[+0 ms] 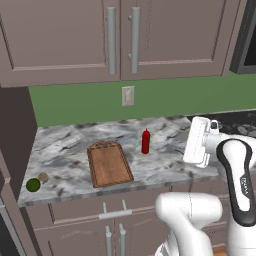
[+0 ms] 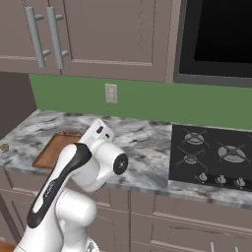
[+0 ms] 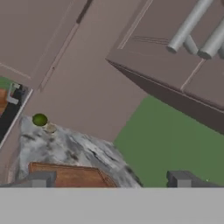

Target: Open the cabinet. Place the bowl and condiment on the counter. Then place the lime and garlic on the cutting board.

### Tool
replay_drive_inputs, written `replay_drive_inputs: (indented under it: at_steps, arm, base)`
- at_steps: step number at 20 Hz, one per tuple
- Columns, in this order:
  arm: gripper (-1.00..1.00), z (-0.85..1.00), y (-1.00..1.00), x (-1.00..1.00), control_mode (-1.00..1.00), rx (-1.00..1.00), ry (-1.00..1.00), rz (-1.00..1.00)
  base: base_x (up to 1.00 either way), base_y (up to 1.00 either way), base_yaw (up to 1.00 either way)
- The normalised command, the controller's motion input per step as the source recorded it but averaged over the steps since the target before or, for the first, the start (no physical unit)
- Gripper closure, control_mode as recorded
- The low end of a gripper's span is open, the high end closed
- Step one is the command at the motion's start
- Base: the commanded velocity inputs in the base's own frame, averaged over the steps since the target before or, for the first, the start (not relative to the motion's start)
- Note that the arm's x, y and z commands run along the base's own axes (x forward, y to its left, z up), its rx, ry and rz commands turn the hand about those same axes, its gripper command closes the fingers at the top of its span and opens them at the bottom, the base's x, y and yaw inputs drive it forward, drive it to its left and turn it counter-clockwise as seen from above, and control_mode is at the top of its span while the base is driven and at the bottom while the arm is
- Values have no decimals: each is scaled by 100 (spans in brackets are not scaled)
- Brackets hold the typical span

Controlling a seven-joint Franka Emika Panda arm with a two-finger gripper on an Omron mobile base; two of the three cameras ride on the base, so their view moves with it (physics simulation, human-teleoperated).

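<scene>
red condiment [image 1: 145,141], dark-green lime [image 1: 33,185], veined counter [image 1: 165,160]

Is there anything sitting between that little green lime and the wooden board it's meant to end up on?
Only the garlic, which lies right beside the lime at the counter's left front corner, on the side toward the cutting board. Beyond it, bare marble runs to the board. The red condiment stands on the board's far side, out of the way.
</scene>
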Motion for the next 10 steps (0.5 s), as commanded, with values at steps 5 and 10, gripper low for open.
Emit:
replay_drive_inputs:
  at_steps: [5,10]
  arm:
    - [-100,28,0,-38,-100,-22,-23,9]
    - [-100,44,0,-47,-100,-24,-17,7]
  base:
    - [0,0,0]
    - [0,0,0]
